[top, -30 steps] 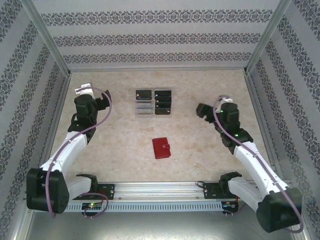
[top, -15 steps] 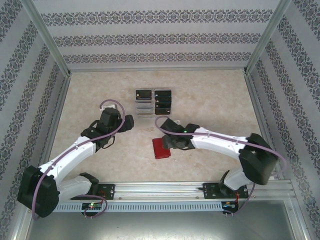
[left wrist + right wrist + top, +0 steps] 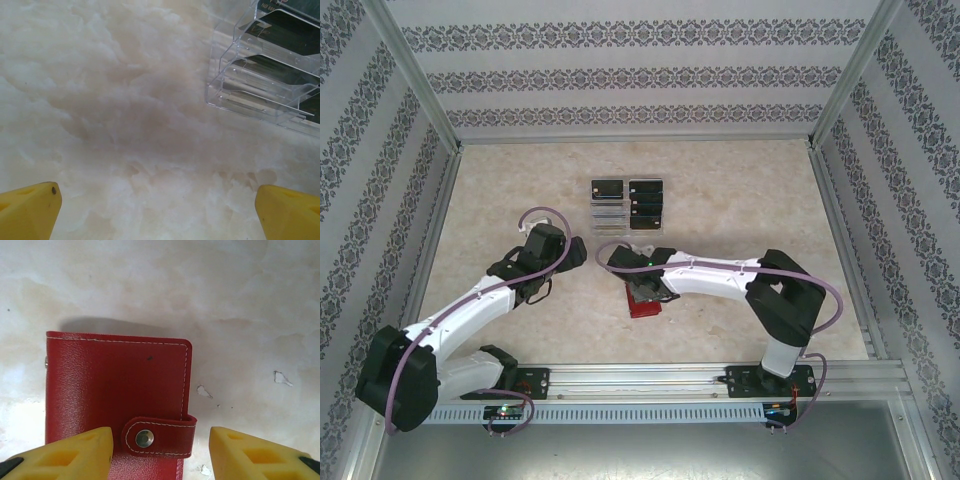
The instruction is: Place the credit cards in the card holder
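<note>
Nearest the arm bases, the closed red wallet [image 3: 643, 304] is lying flat near the middle of the marbled table [image 3: 740, 200]. It is being hovered over by the right gripper [image 3: 643, 288], on an arm that is being held stretched across from the right side. In the right wrist view the wallet [image 3: 115, 385] is being seen from above with its snap tab [image 3: 159, 436] fastened. The right gripper [image 3: 159, 454] is being held partly open, and nothing is being gripped. One yellow finger [image 3: 65, 452] is being carried over the red cover beside the tab. The other is being carried over bare table [image 3: 240, 300] just past the wallet's edge. Whether either finger is touching down cannot be told.

A little farther out, to the left, the left gripper [image 3: 572, 250] is being held above bare table, near the wallet but apart from it. In its wrist view the left gripper [image 3: 159, 212] is being kept spread wide, with bare table [image 3: 125, 100] between the fingertips.

Farthest out, the black cards [image 3: 645, 205] are being kept in the tiers of a clear rack [image 3: 610, 220], well apart from the wallet. The rack [image 3: 240, 95] and its cards [image 3: 287, 27] are also being caught at the upper right of the left wrist view.
</note>
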